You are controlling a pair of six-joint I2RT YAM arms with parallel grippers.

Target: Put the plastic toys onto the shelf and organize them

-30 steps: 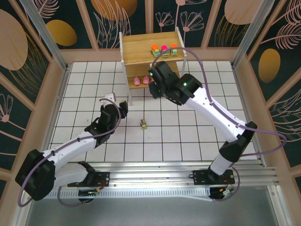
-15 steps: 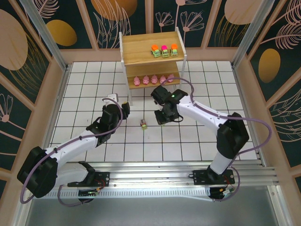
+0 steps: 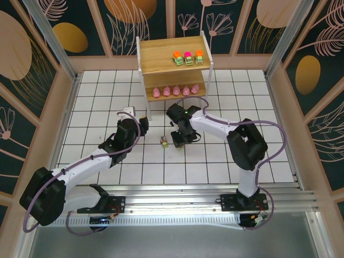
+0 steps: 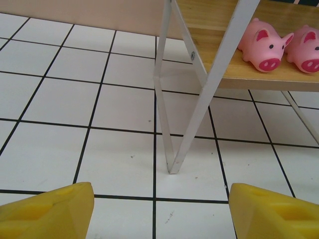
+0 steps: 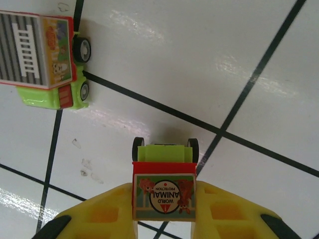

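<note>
The right tool (image 5: 163,199) is clenched on a red-topped vehicle (image 5: 164,153) on the surface (image 3: 91,107), a second vehicle (image 5: 47,55) just beside; the left tool (image 4: 159,211) is released, empty. Five pigs (image 3: 176,91) and three vehicles (image 3: 188,57) already line the shelf (image 3: 156,54); two remain.

My right gripper (image 5: 163,193), gripping a red-topped green plastic truck (image 5: 163,152), has swung from the wooden two-tier shelf (image 3: 161,54) down to the tiled floor (image 3: 226,107).

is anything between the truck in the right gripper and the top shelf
The lower shelf with the pigs. The right gripper holds the truck on open tiles before the shelf; its top board is bare left of three trucks.
</note>
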